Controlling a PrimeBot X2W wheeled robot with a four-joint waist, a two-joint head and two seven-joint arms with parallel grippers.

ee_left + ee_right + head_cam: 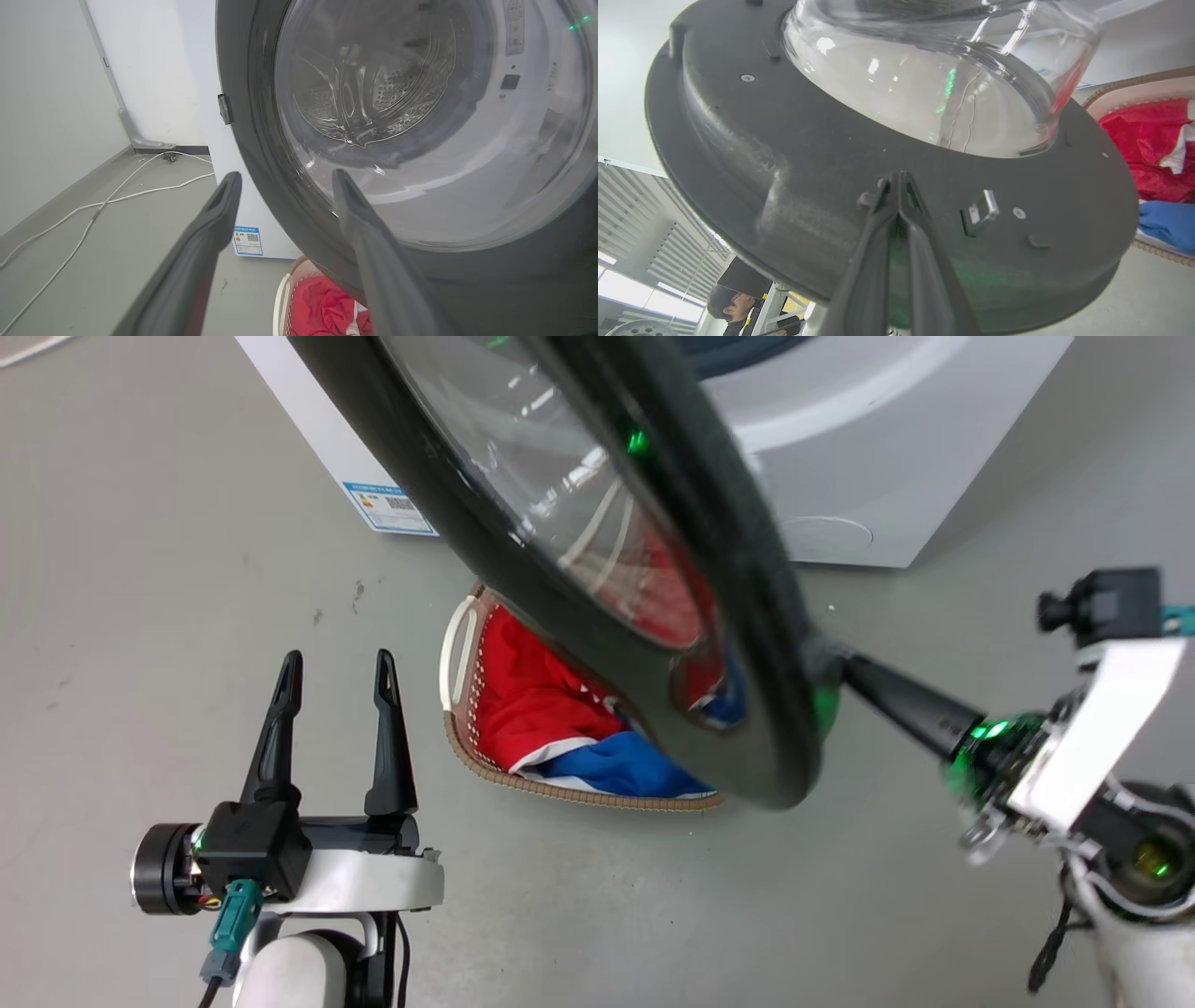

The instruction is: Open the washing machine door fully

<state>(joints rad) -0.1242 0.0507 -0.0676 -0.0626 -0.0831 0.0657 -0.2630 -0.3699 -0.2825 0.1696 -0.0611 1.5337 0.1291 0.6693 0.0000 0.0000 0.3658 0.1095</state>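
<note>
- The washing machine (896,476) stood at the top of the head view, white front facing the robot, with a blue sticker (390,507) low on its corner.
- The washing machine door (579,532) stood off the machine's front at an angle, its black rim and glass bowl crossing the middle of the head view above a laundry basket (460,644) holding red and blue cloth.
- Progress, as judged: the door was unlatched and partly open, but not yet fully back. The rest of the swing was left to do.
- The right gripper (899,179) was closed, fingers pressed together and holding nothing. Its tips touched the inner face of the door's rim, just beside the metal latch hook (984,209). It looked set to push rather than grasp.
- In the head view the right gripper met the rim's lower edge from the right.
- The left gripper (336,677) was spread apart and empty, low on the left, well apart from the door. Its wrist view looked through the glass at the steel drum (373,98).
</note>
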